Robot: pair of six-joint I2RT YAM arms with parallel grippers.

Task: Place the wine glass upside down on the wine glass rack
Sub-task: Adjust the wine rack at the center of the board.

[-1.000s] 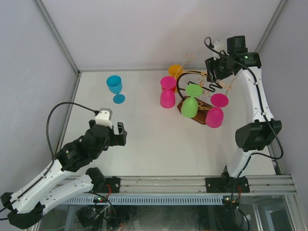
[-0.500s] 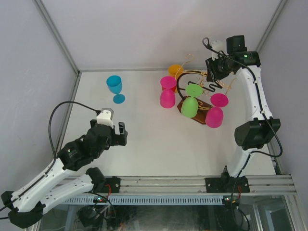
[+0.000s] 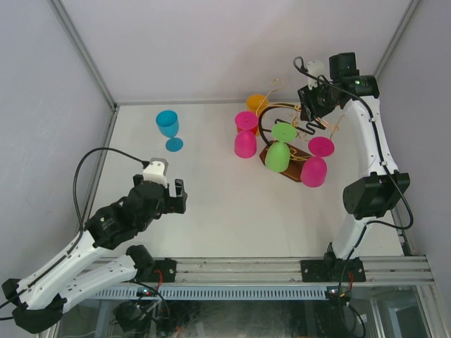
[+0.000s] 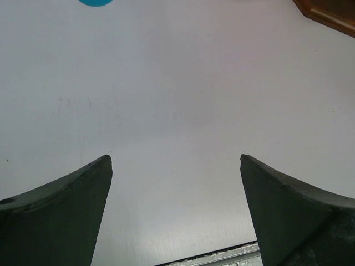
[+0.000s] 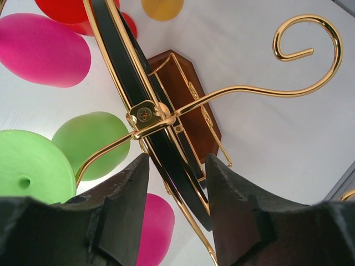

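Gold wire and a black loop fill my right wrist view: my right end effector (image 5: 176, 160) hovers over the rack (image 5: 186, 94), its fingers partly spread with the loop running through the gap below them. They clamp nothing, and I cannot tell whether either finger brushes the wire. The rack sits on its brown wooden base toward the far right corner of the worktop (image 3: 211, 183). A green glass (image 3: 277, 156) hangs from it bowl down, and two pink glasses (image 3: 245, 144) hang the same way, one on the rack's left side and one on the side toward the near edge. An orange glass (image 3: 256, 103) shows on the side toward the far edge, and a red glass (image 5: 72, 8) peeks in beside it. A blue glass (image 3: 168, 123) stands upright on the worktop near the far edge, left of the middle, well apart from the rack. My left end effector (image 4: 175, 160) is spread fully wide and empty, over bare worktop toward the near left corner.
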